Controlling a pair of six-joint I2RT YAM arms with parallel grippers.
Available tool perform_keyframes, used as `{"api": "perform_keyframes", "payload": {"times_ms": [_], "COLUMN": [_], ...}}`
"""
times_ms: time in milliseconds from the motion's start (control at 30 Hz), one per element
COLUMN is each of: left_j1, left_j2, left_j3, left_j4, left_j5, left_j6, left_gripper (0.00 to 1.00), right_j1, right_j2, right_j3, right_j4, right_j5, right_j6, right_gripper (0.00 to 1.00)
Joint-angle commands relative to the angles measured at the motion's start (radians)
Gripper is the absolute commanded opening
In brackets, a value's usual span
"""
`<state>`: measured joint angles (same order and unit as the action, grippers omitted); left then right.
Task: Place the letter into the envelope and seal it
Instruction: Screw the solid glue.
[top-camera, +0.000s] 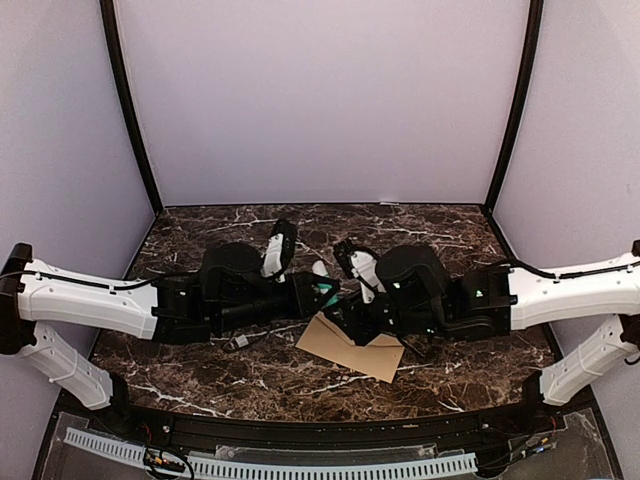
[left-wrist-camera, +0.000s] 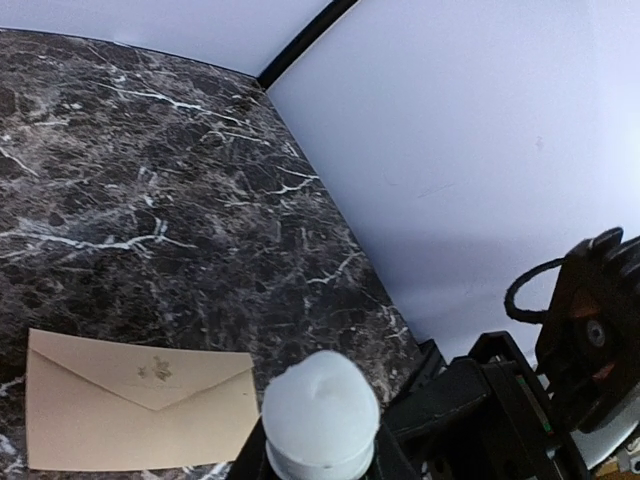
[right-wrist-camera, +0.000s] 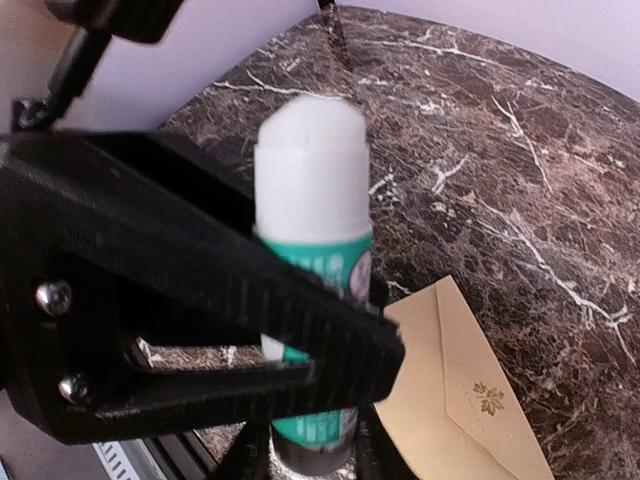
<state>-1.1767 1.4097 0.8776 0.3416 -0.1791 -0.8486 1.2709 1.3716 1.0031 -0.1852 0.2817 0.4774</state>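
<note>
Mid-bench, both arms meet over a glue stick (right-wrist-camera: 312, 200). My L tool (top-camera: 316, 291) is clamped round its middle, and my R tool (right-wrist-camera: 310, 455) looks closed narrow on its base, prob. so one steadies it while the other works the white cap, which is on. Envelope (left-wrist-camera: 130, 405) lies flat on the bench (left-wrist-camera: 150, 180) just below both tools, flap folded down w/ leaf mark (right-wrist-camera: 488, 398) up, kept near for gluing. Letter not in view; I judge it's inside, w/ sealing the step left.
</note>
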Motion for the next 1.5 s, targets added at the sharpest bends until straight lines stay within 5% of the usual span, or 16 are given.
{"api": "perform_keyframes", "payload": {"times_ms": [0,167,467,733,1467], "left_j1": [-0.013,-0.001,0.000,0.000,-0.004], "left_j2": [-0.051,-0.107,-0.167,-0.152,-0.119], "left_j3": [-0.038,-0.069,-0.128,-0.132,-0.101], "left_j4": [0.134,0.197,0.387,0.543,0.564], "left_j5": [0.189,0.288,0.515,0.643,0.676], "left_j6": [-0.030,0.012,0.080,0.074,0.076], "left_gripper": [0.00,0.00,0.00,0.00,0.00], "right_j1": [0.000,-0.036,-0.110,-0.106,-0.059], "right_j2": [-0.129,-0.275,-0.388,-0.324,-0.160], "right_j3": [-0.075,-0.226,-0.439,-0.450,-0.400], "right_j4": [0.282,0.399,0.795,0.993,1.153], "right_j5": [-0.109,-0.305,-0.689,-0.835,-0.886], "right_j6": [-0.005,0.028,0.142,0.225,0.287], "right_gripper": [0.40,0.69,0.76,0.60,0.31]}}
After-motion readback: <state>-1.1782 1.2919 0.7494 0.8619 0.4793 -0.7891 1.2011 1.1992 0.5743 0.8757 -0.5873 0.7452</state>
